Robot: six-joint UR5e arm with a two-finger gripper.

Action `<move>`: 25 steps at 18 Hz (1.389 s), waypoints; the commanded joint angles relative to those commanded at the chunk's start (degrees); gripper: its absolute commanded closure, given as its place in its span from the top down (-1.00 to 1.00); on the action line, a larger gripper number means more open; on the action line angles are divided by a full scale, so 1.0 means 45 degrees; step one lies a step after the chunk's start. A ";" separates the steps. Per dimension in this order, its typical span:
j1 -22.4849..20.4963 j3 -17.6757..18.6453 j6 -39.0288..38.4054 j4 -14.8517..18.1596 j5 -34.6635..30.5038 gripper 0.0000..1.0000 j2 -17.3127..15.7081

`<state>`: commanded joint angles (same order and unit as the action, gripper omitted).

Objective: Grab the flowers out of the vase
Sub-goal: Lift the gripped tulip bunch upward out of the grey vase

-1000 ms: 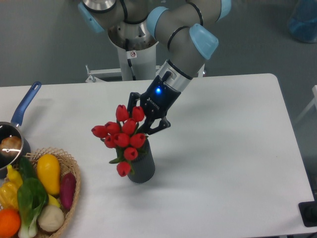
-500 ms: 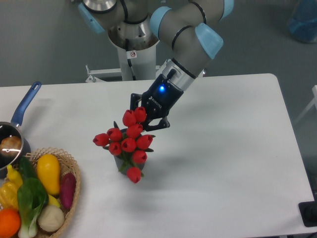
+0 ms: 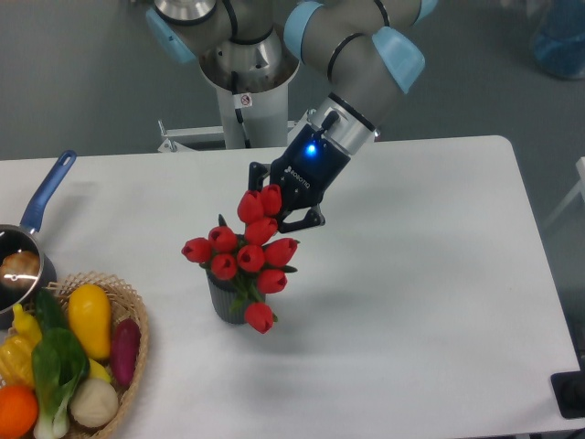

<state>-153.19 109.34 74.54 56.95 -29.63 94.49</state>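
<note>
The flowers [image 3: 245, 253], a bunch of red tulip buds with green leaves, hang over the vase [image 3: 222, 299], a small dark grey cylinder standing upright on the white table and mostly hidden by the blooms. My gripper [image 3: 277, 211] reaches down from the upper right and is shut on the flowers at the top of the bunch; the fingertips are partly hidden by the buds. The lowest bud droops in front of the vase's right side. Whether the stems are still inside the vase's mouth cannot be seen.
A wicker basket [image 3: 135, 366] with colourful vegetables sits at the front left corner. A dark saucepan [image 3: 13, 265] with a blue handle [image 3: 47, 189] lies at the left edge. The arm's base [image 3: 245, 87] stands behind the table.
My gripper has risen and moved right with the flowers. The vase still stands upright, now further left.
</note>
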 joint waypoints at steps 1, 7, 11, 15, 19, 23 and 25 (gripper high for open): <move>0.0000 0.0000 -0.0388 -0.0019 0.0040 -0.95 -0.0059; -0.0020 -0.0468 -0.2070 -0.0019 0.0392 -0.95 -0.0235; -0.0214 -0.0547 -0.2559 0.0000 0.0645 -0.96 -0.0469; -0.0507 -0.0663 -0.2852 0.0020 0.0996 -0.96 -0.0704; -0.0722 -0.1210 -0.3477 0.0039 0.1095 -0.96 -0.0782; -0.0996 -0.1581 -0.3633 0.0059 0.1484 -0.96 -0.0782; -0.1229 -0.1835 -0.4081 0.0059 0.1817 -0.96 -0.0782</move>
<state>-158.73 101.08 56.17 57.22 -21.45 90.97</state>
